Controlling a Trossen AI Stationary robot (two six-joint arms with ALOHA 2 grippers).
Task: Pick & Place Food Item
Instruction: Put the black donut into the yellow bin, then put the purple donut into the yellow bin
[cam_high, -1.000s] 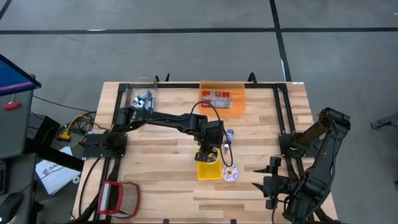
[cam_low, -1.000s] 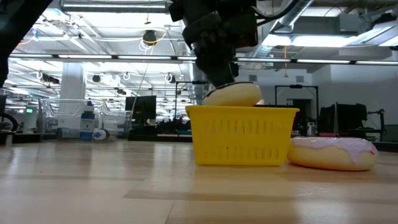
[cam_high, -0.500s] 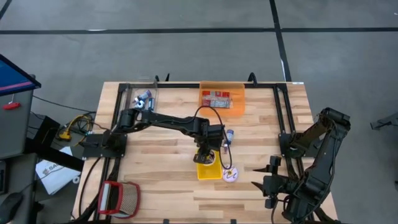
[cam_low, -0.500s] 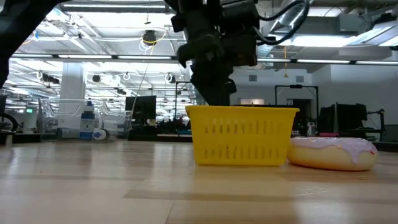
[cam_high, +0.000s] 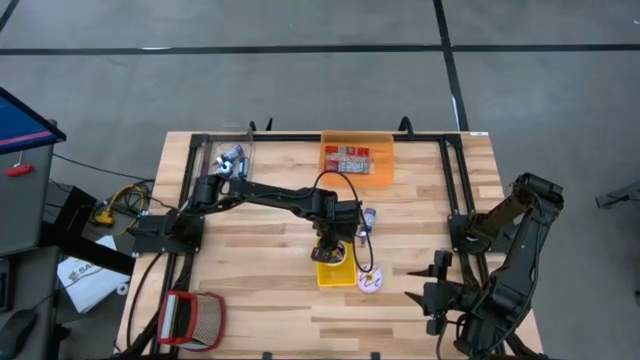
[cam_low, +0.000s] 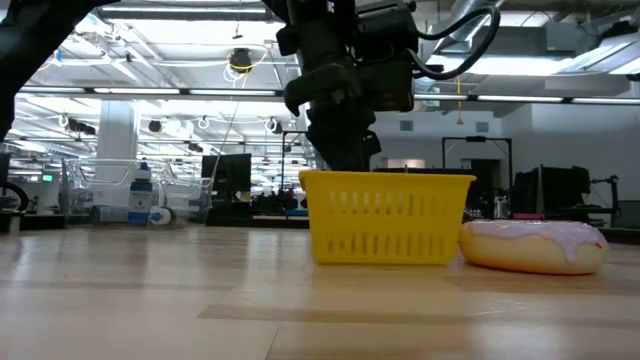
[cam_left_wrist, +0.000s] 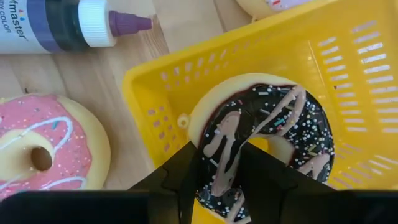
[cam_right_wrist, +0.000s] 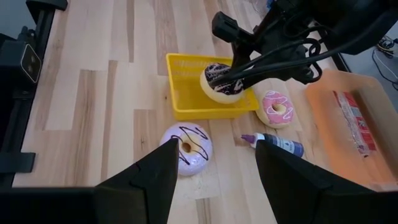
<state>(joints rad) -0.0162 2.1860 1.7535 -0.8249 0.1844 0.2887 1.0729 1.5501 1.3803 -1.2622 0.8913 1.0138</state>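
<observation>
The left arm (cam_high: 270, 195) reaches over the desk (cam_high: 260, 290), its fingers (cam_high: 333, 250) down in the yellow basket (cam_high: 336, 275); a frosted doughnut (cam_high: 371, 282) lies just beside them.

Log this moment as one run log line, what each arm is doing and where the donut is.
left end effector: shut on chocolate donut, inside yellow basket | right end effector: open, waiting at table's right side | release: not yet

We see even, bright overhead light; ceiling lamps (cam_low: 240, 60) glare, and the table (cam_low: 150, 300) up close blurs.
</observation>
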